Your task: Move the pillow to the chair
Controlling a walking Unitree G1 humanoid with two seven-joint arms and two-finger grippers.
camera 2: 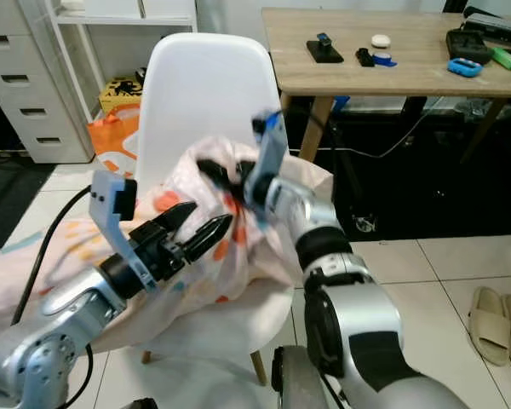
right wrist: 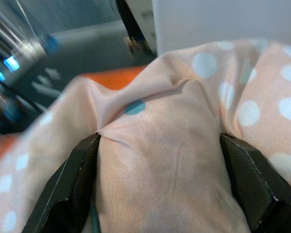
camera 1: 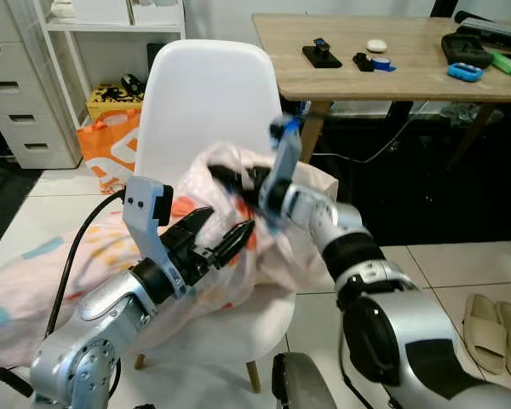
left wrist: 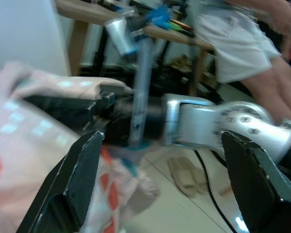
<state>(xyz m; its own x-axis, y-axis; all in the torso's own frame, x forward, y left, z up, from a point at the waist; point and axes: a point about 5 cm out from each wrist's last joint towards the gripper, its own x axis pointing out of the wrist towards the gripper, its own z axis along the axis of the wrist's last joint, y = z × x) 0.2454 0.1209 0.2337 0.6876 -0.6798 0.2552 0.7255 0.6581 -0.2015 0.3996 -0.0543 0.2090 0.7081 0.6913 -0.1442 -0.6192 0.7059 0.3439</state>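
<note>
A lived-in home room with a pale tiled floor [camera 1: 460,256]. Far left stand a white drawer unit [camera 1: 21,94] and white shelves [camera 1: 111,25]; far right, a light wooden desk [camera 1: 409,64] strewn with small gadgets. Beige slippers [camera 1: 498,332] lie near right.

Both eye views look forward and down from the robot's head at the white plastic shell chair [camera 1: 206,102] just ahead, and they share the pale pink spotted fabric pillow [camera 2: 230,247] on its seat, the light wooden table [camera 1: 409,72] behind and both silver arms reaching in from below. The left wrist view looks along the left gripper [left wrist: 162,179], close to the pillow, across at the silver right forearm [left wrist: 218,126] and towards the table's legs beyond. The right wrist view sits very near the pillow, with the cloth bulging between its two black fingers [right wrist: 68,189] and the chair's white back just behind.
</note>
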